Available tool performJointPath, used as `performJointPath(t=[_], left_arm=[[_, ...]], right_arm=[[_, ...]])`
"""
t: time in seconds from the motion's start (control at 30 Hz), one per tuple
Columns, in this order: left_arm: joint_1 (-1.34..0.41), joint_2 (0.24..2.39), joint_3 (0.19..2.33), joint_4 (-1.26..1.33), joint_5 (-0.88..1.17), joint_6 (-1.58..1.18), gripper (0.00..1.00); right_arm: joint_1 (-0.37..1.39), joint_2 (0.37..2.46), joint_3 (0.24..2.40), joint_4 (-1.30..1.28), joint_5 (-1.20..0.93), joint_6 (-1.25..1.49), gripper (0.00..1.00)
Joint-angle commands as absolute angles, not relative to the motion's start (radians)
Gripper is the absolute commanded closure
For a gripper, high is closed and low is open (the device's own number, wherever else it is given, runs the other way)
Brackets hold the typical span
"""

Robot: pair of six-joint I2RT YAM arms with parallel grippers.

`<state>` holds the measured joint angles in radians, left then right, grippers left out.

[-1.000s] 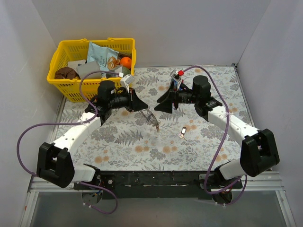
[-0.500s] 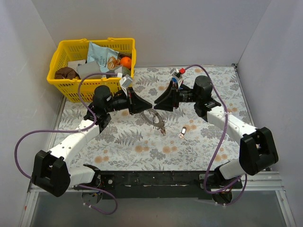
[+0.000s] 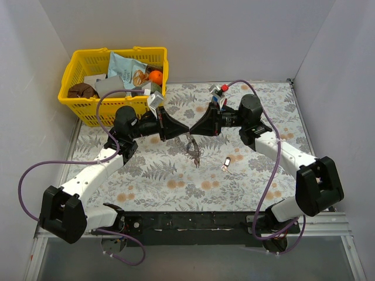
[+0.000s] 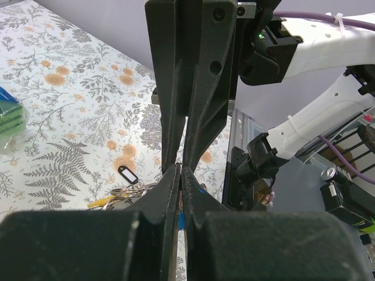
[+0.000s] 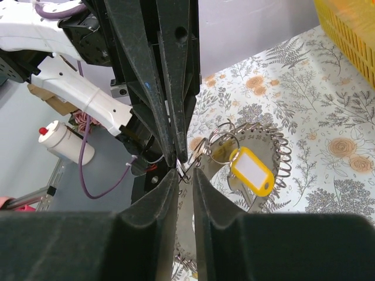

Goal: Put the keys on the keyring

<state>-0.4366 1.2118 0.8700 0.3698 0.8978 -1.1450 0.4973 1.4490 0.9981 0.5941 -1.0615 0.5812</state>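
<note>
Two robot arms meet tip to tip above the middle of a flowered worktop point(image 3: 176, 184), the left claw point(image 3: 185, 131) and right claw point(image 3: 195, 131) all but touching. The keyring point(image 3: 191, 146) hangs just below the meeting point. From overhead it is only a small glinting tangle, and its toothed rim cannot be made out.

The right wrist camera shows more: part of the jagged silver rim, a small wire loop and a yellow tag point(image 5: 252, 171) lying against the ring's face. The rest of the ring is cut off behind that claw's own fingers point(image 5: 146, 234).

The left claw is pressed together on a thin metal edge with a blue fleck, apparently the keyring seen edge-on. The right claw's fingers stand a narrow slit apart with metal in the slit; whether they grip it cannot be told.

A bunch of keys point(image 4: 126, 191) peeps out to the left of the left claw in its wrist view, mostly hidden. One key with a whitish tag point(image 3: 225, 164) lies alone on the worktop, nearer than the claws and to their right. A yellow basket point(image 3: 75, 96) of packets sits at the far left corner.
</note>
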Motion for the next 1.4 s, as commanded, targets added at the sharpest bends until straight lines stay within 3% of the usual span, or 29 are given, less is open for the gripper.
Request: performJointPath(t=[0.0, 0.13, 0.3, 0.37, 0.43, 0.8, 0.93, 1.13, 1.37], left_arm=[[-0.451, 1.169, 0.871, 0.396, 0.89, -1.138, 1.0], [-0.457, 1.16, 0.867, 0.385, 0.876, -1.124, 1.0], [-0.457, 1.163, 0.893, 0.306, 0.87, -1.092, 0.99], [-0.457, 1.166, 0.905, 0.285, 0.876, -1.068, 0.91], [-0.457, 1.166, 0.914, 0.249, 0.879, -1.045, 0.89], [-0.457, 1.203, 1.032, 0.039, 0.932, -0.84, 0.49], [-0.456, 1.229, 1.074, -0.076, 1.018, -0.723, 0.43], [-0.457, 1.233, 1.097, -0.196, 1.048, -0.614, 0.42], [-0.457, 1.259, 1.134, -0.196, 1.112, -0.595, 0.43]], right_arm=[[0.503, 1.466, 0.997, 0.673, -1.081, 0.629, 0.84], [0.511, 1.474, 0.994, 0.669, -1.083, 0.637, 0.98], [0.512, 1.468, 0.992, 0.638, -1.078, 0.611, 0.99], [0.512, 1.46, 1.005, 0.566, -1.074, 0.556, 0.99], [0.512, 1.453, 1.031, 0.472, -1.063, 0.505, 0.99], [0.512, 1.414, 1.121, 0.091, -0.98, 0.2, 0.99], [0.514, 1.413, 1.181, -0.07, -0.945, 0.097, 0.99], [0.517, 1.399, 1.321, -0.319, -0.891, -0.044, 0.99], [0.515, 1.387, 1.356, -0.396, -0.922, -0.112, 0.99]])
